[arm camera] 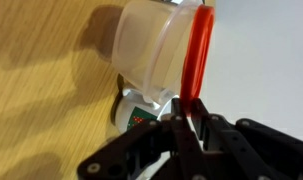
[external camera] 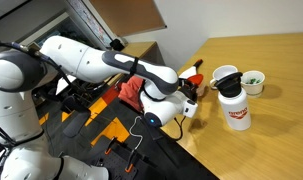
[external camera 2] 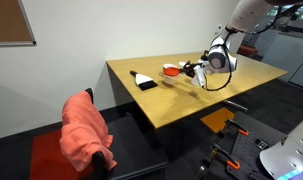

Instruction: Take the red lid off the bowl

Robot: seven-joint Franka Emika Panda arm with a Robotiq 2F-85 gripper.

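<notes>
In the wrist view my gripper (arm camera: pixel 189 118) is shut on the rim of the red lid (arm camera: pixel 196 55), which shows edge-on as a red-orange strip. The translucent pale bowl (arm camera: pixel 149 45) lies right against the lid's left face; I cannot tell whether they still touch. In an exterior view the lid (external camera 2: pixel 171 69) shows near the table's far side with the gripper (external camera 2: pixel 198 70) beside it. In an exterior view the gripper (external camera: pixel 188 98) is low over the table edge with a bit of the lid (external camera: pixel 194 73) above it.
A white bottle with a black cap (external camera: pixel 234 112) stands close by and also shows in the wrist view (arm camera: pixel 139 115). A white cup (external camera: pixel 224 76) and a small white bowl with green contents (external camera: pixel 253 82) stand behind it. A flat black object (external camera 2: pixel 144 82) lies on the table; a red cloth (external camera 2: pixel 86 135) hangs on a chair.
</notes>
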